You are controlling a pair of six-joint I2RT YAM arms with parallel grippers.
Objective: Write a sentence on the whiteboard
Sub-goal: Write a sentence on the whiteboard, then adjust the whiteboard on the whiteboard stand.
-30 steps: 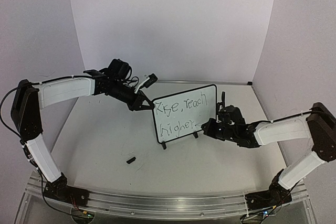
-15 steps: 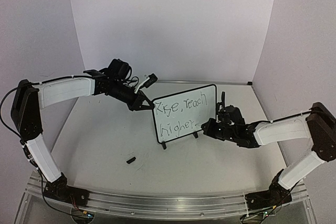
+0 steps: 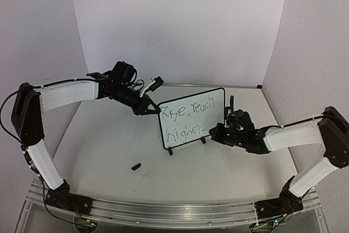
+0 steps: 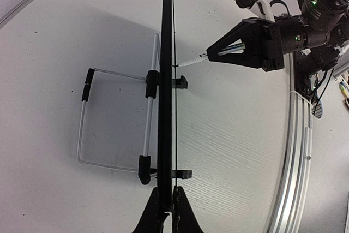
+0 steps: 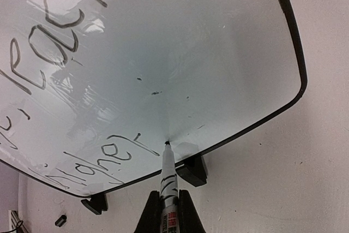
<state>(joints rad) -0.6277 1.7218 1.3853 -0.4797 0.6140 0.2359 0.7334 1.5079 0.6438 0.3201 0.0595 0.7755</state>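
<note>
We see nothing move since a second ago. The right gripper [image 5: 168, 200] stays pinched on the marker [image 5: 168, 178], its tip touching the whiteboard [image 3: 214, 117] just right of "higher". The sentence [image 3: 185, 131] looks finished, so this is probably the full stop. The board stands mid-table, with the left gripper [image 3: 150, 109] clamped shut on its far-left edge.

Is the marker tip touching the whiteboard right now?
Touching. In the right wrist view the marker tip sits on the whiteboard surface with no gap. The edge-on left wrist view also shows the tip reaching the board.
</note>
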